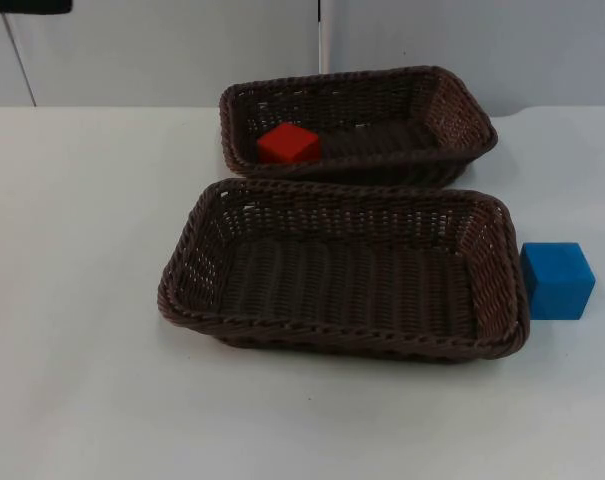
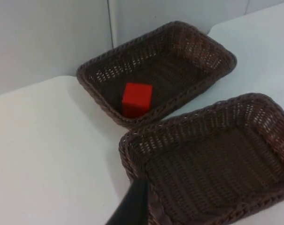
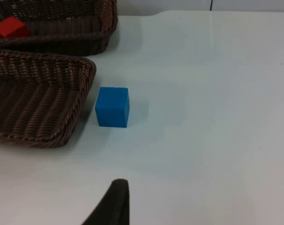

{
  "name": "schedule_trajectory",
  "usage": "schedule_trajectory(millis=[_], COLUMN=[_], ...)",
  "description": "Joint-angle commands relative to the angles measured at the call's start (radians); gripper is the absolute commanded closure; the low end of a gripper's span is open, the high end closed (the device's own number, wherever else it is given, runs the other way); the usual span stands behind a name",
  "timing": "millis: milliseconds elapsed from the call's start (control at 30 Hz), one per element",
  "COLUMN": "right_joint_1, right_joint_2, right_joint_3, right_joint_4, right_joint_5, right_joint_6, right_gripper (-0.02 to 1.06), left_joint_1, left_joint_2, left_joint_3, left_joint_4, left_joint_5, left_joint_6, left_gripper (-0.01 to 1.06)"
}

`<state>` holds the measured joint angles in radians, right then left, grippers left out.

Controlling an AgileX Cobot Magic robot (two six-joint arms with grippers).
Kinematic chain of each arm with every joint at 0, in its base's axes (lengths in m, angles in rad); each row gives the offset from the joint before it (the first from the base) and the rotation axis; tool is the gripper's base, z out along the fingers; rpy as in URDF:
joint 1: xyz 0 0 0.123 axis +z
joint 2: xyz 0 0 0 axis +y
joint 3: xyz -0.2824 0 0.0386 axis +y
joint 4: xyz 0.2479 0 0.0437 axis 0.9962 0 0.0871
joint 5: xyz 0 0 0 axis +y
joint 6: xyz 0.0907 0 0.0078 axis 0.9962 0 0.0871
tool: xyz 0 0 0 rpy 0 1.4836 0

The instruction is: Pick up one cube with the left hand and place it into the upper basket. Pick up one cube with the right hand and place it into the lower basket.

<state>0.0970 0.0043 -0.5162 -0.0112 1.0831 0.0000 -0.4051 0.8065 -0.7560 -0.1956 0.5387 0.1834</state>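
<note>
Red cube (image 1: 287, 143) lies in the upper basket (image 1: 452, 100); blue cube (image 1: 557, 280) sits on the table (image 1: 72, 300) just beside the lower basket (image 1: 182, 280). Claw states cannot be told.

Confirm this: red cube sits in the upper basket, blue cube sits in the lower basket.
Half wrong. The red cube is in the upper basket, but the blue cube stands on the table beside the lower basket, as the top view shows.

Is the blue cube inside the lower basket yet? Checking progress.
No, the blue cube sits on the table beside the lower basket's right end.
</note>
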Motion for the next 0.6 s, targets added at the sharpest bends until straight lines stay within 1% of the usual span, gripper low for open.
schedule_trajectory(millis=[0,100,200,300,333,467,500,567], right_joint_1=[-0.005,-0.005,-0.005,-0.005,-0.005,-0.005,-0.005,-0.005], right_joint_2=[-0.004,-0.004,-0.004,-0.004,-0.004,-0.004,-0.004,-0.004], right_joint_3=[0.001,0.001,0.001,0.001,0.001,0.001,0.001,0.001], right_joint_4=[-0.003,-0.003,-0.003,-0.003,-0.003,-0.003,-0.003,-0.003], right_joint_5=[-0.004,-0.004,-0.004,-0.004,-0.004,-0.004,-0.004,-0.004], right_joint_6=[0.0,0.0,0.0,0.0,0.0,0.0,0.0,0.0], right_gripper=[-0.01,-0.01,-0.01,-0.01,-0.01,-0.01,-0.01,-0.01], left_joint_1=[-0.001,-0.001,-0.001,-0.001,-0.001,-0.001,-0.001,-0.001], left_joint_2=[-0.04,-0.115,-0.163,-0.244,-0.244,-0.36,-0.36,-0.402], left_joint_3=[0.005,0.008,0.027,0.082,0.082,0.18,0.18,0.224], left_joint_4=[-0.002,0.015,0.019,0.02,0.02,0.047,0.047,0.086], left_joint_5=[0.033,0.095,0.117,0.116,0.116,0.12,0.12,0.122], left_joint_6=[-0.009,-0.009,-0.009,-0.035,-0.035,-0.069,-0.069,-0.117], left_gripper=[0.16,0.16,0.16,0.16,0.16,0.16,0.16,0.16])
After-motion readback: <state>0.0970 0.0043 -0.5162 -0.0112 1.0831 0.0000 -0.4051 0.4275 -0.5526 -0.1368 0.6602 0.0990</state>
